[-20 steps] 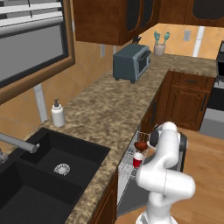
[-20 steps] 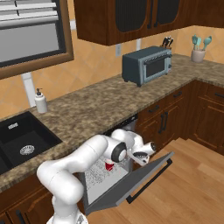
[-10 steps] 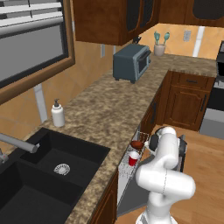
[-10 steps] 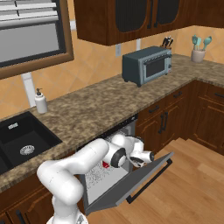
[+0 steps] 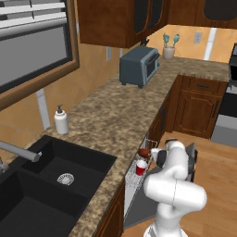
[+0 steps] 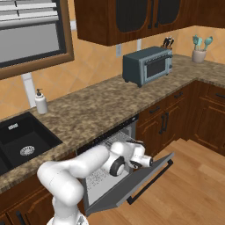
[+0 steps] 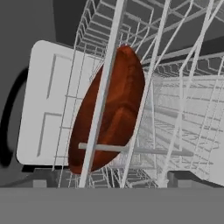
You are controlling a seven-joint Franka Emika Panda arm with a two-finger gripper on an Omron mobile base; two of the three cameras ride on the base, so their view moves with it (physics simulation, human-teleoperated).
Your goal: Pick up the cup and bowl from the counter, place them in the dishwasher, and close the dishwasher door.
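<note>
A kitchen corner with orange-tan walls [image 6: 94, 66], dark wooden upper cabinets [image 6: 132, 19] and a wood-plank floor [image 6: 189, 193]. A framed window [image 5: 32, 51] with blinds overlooks a black sink [image 5: 60, 173]; a grey toaster oven [image 6: 147, 66] stands along the wall.

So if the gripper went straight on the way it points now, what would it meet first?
Probably the bowl, seen dead ahead behind wires of the dishwasher rack; a rack wire may come first, depth is unclear.
</note>
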